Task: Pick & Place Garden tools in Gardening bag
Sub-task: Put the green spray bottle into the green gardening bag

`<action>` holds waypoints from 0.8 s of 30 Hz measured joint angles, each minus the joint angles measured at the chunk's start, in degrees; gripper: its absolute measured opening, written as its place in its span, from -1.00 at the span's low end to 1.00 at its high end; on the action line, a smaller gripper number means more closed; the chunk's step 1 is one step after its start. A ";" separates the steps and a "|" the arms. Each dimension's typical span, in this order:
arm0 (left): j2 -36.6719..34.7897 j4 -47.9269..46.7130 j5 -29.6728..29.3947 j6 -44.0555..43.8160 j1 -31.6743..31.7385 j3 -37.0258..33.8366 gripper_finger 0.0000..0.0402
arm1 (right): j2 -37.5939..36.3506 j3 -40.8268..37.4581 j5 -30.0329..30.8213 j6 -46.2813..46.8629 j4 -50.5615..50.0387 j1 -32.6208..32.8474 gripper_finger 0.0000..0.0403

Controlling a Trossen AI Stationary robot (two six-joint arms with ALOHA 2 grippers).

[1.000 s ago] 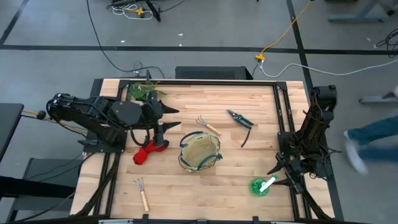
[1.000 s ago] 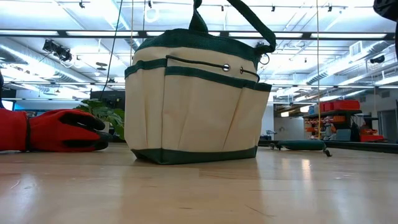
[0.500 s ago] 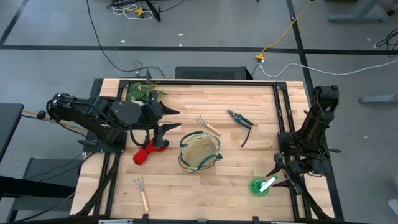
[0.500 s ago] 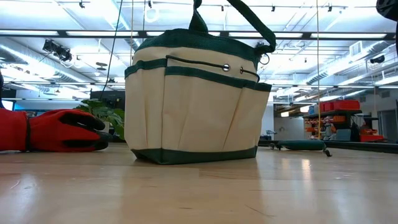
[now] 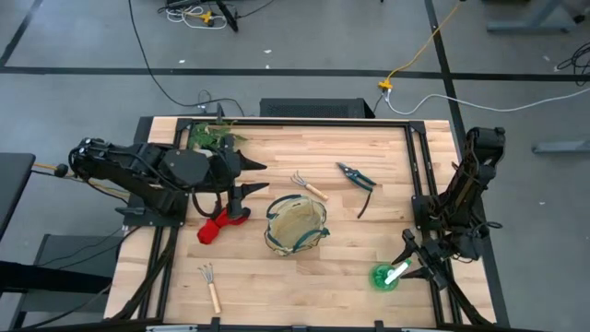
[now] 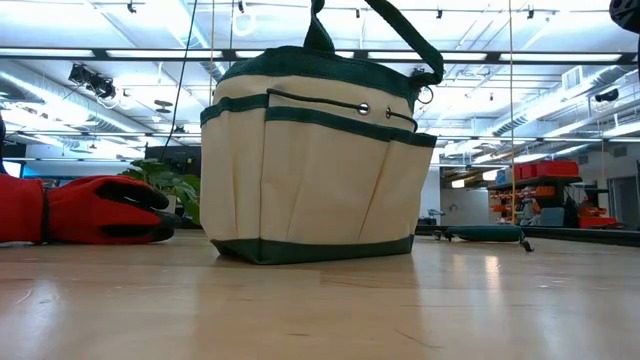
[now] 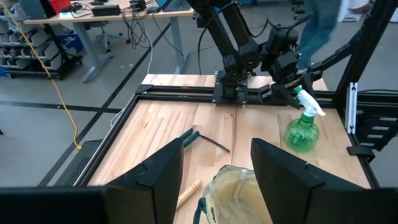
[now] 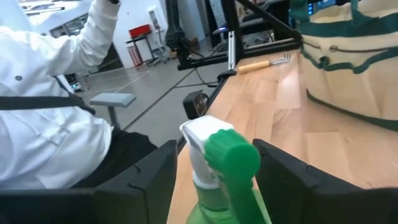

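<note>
The cream gardening bag with green trim [image 5: 297, 226] stands on its base at the table's middle, also in the low view [image 6: 315, 160]. Red gloves [image 5: 219, 225] lie left of it. One rake [image 5: 307, 185] and the pruning shears [image 5: 358, 177] lie beyond the bag, and a second rake [image 5: 210, 287] lies near the front left. The green bottle with a white spray head [image 5: 388, 275] stands at the front right. My right gripper [image 8: 217, 171] is open, with a finger on each side of the spray head [image 8: 219, 149], apart from it. My left gripper [image 5: 263, 177] is open and empty above the gloves.
A leafy green plant [image 5: 214, 136] sits at the far left corner. Black frame rails [image 5: 419, 166] run along the table's edges. A person in a white top [image 8: 43, 124] shows beyond the table's edge in the right wrist view.
My right gripper has moved a little toward the table's near edge, closer to the green bottle. A person beside the table's right edge has passed out of the high view.
</note>
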 joint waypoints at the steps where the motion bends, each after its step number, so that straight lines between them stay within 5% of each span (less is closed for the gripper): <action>1: 0.00 0.00 0.00 0.00 0.00 0.00 -0.02 | 0.00 0.00 -0.11 0.00 -0.05 -0.16 0.00; 15: 0.00 0.02 0.02 0.03 0.02 0.00 -0.02 | -0.02 0.07 -1.38 -2.14 -0.58 -0.42 -0.84; 24: 0.00 0.04 0.82 0.00 0.02 0.00 -0.02 | 0.04 0.04 0.37 -3.78 0.19 -0.42 -0.84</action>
